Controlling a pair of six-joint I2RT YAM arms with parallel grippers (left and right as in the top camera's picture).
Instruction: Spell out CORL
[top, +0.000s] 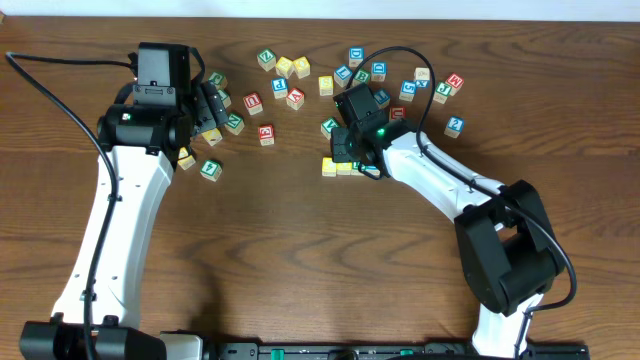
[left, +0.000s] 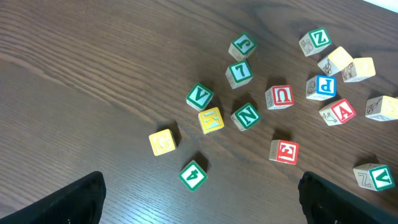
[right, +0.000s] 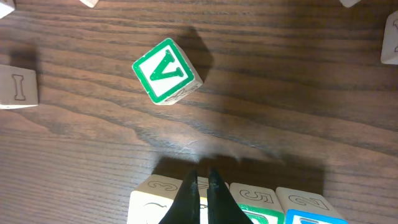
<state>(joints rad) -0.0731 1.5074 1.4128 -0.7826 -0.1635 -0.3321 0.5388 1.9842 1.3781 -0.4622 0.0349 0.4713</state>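
The right gripper (right: 201, 179) sits at the bottom centre of the right wrist view with its two fingertips pressed almost together, only a thin slit between them and nothing held there. The tips hang just above a row of blocks (right: 252, 200) that runs along the bottom edge of that frame, one pale yellow at the left, one green in the middle and one blue at the right; their faces are cut off by the frame edge and the characters cannot be read for sure. Above the row, toward the upper left, a green V block (right: 165, 70) lies apart and turned at an angle on the wooden table (right: 298, 93).

In the overhead view the same row of blocks (top: 340, 167) lies a little right of centre, touching side by side, with the right gripper (top: 350, 150) over it. The loose blocks (top: 290, 70) are scattered across the upper middle of the frame.

The left gripper (left: 200, 186) stands wide open: its dark fingers (left: 81, 199) fill the two lower corners of the left wrist view and hold nothing. Between and above them lie a green 4 block (left: 193, 175), a yellow K block (left: 211, 119), a green N block (left: 245, 116) and a red E block (left: 284, 152), all apart from the fingers
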